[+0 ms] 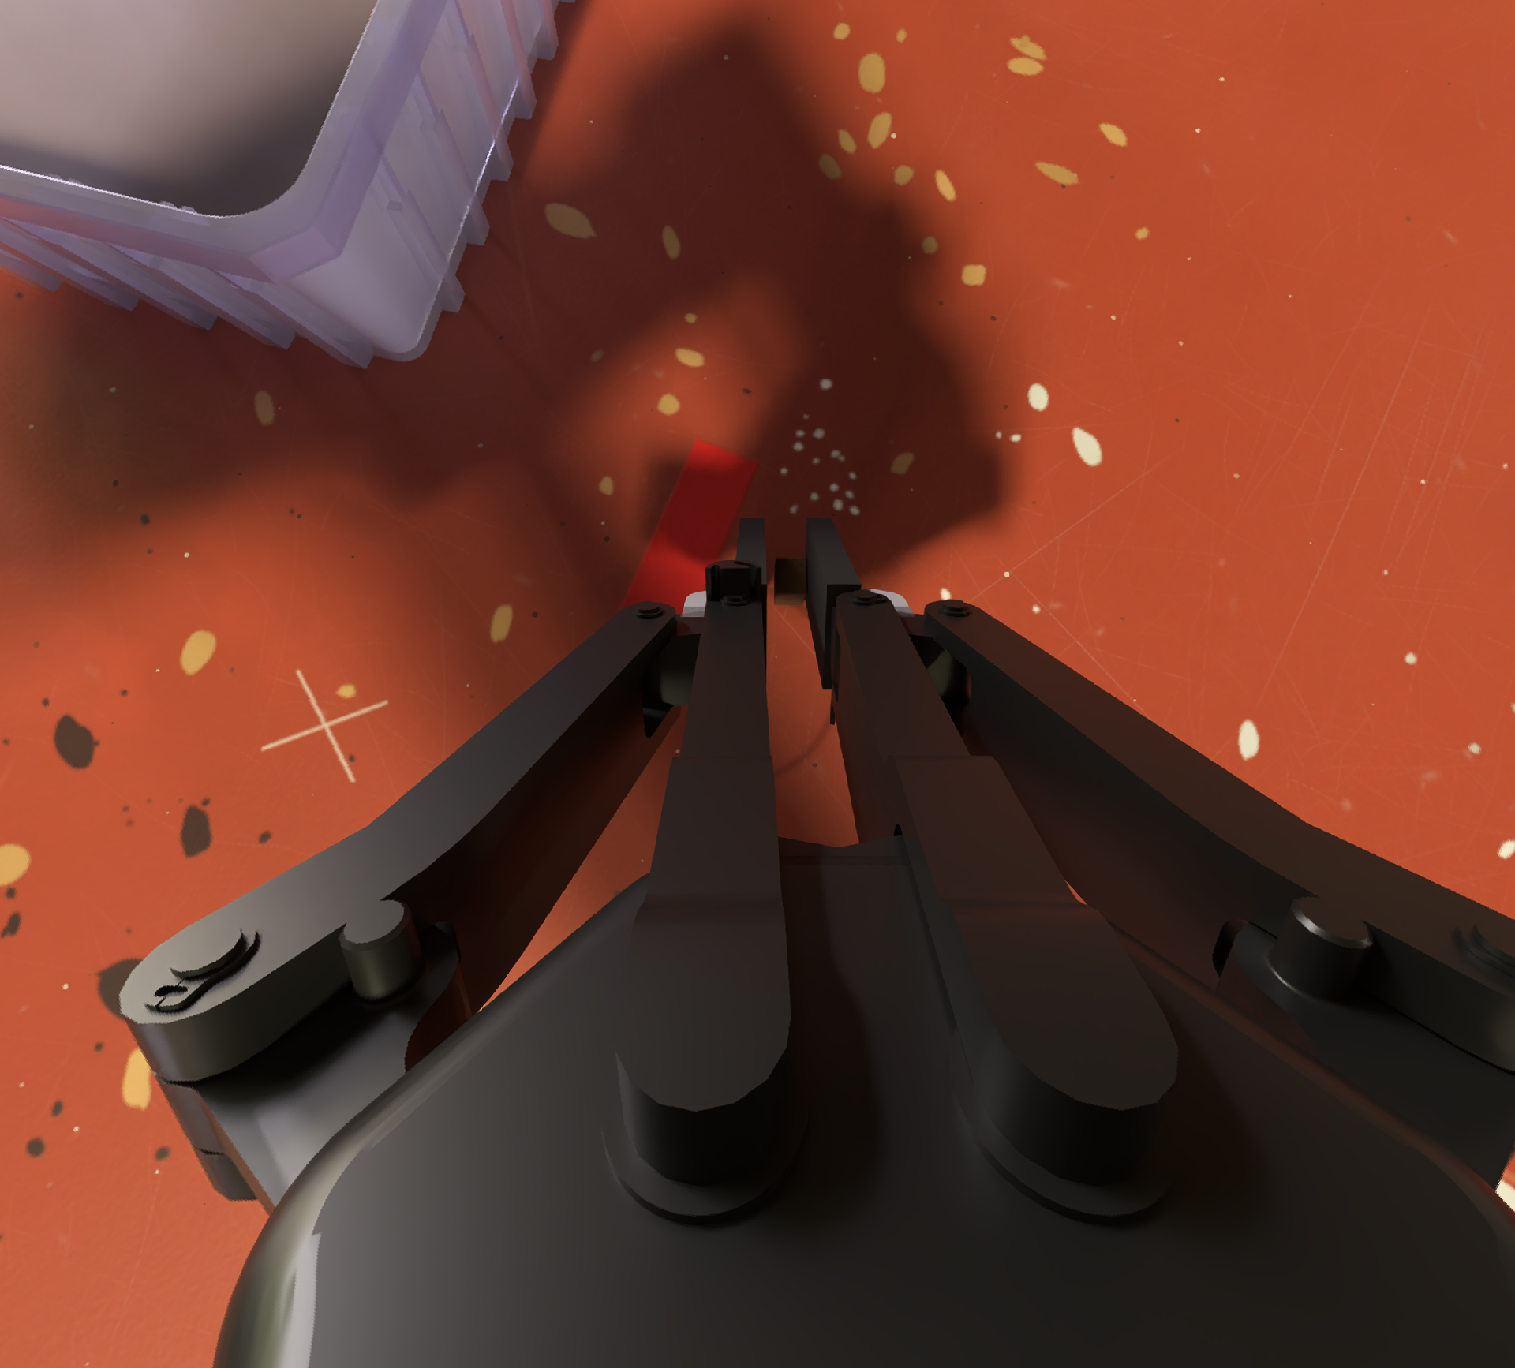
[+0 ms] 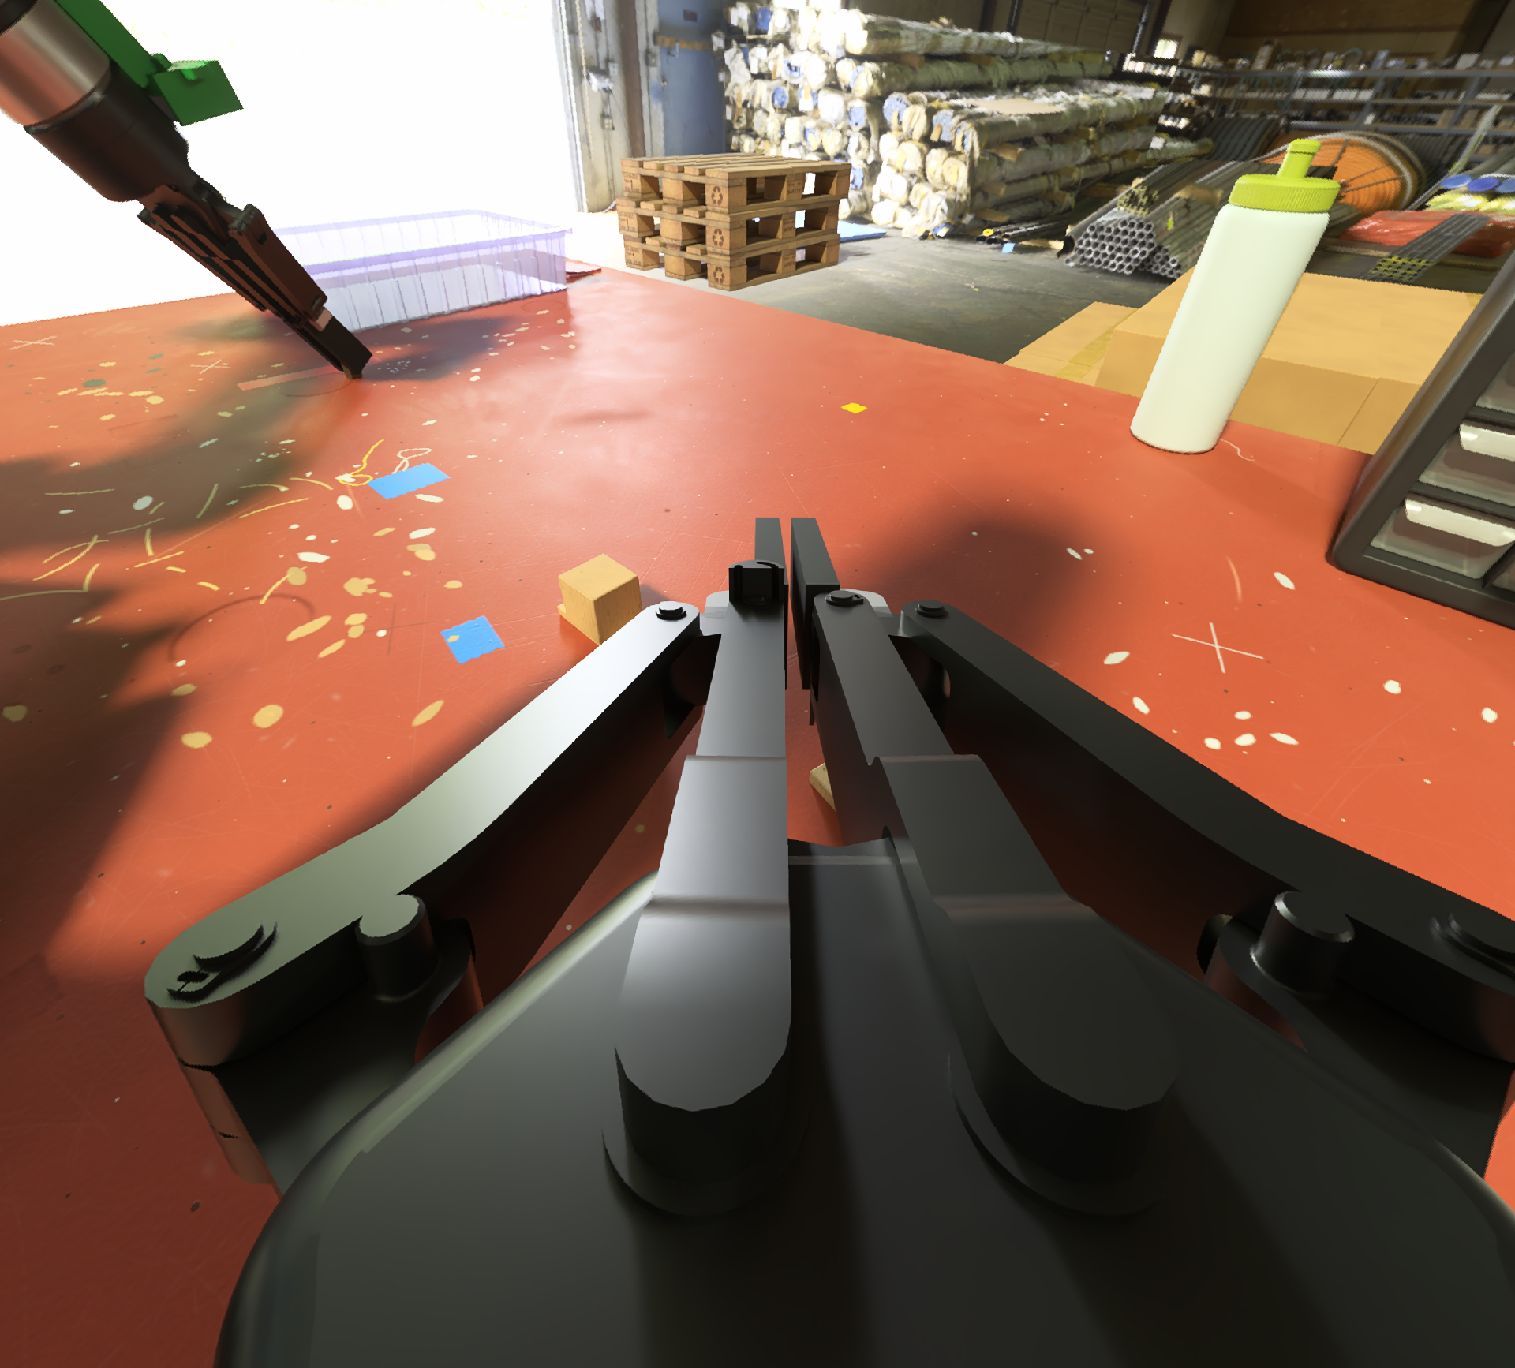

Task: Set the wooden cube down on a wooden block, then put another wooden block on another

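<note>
My left gripper (image 1: 784,538) points down at the red table (image 1: 1230,427), jaws nearly closed on a small brown wooden block (image 1: 789,579) held low between the fingers. In the right wrist view it (image 2: 352,363) stands far left with its tips at the table surface. A wooden cube (image 2: 602,591) sits on the table just left of my right gripper (image 2: 790,538), which is shut and empty. A pale sliver of wood shows at the cube's lower left edge. Another wooden piece (image 2: 822,783) peeks out under the right fingers.
A translucent purple bin (image 1: 344,197) stands beside the left gripper, and it shows far left in the right wrist view (image 2: 459,263). A red tape strip (image 1: 697,509) lies by the left fingertips. A white bottle (image 2: 1221,329) and a drawer cabinet (image 2: 1443,509) stand at right. Blue tape patches (image 2: 471,638) lie nearby.
</note>
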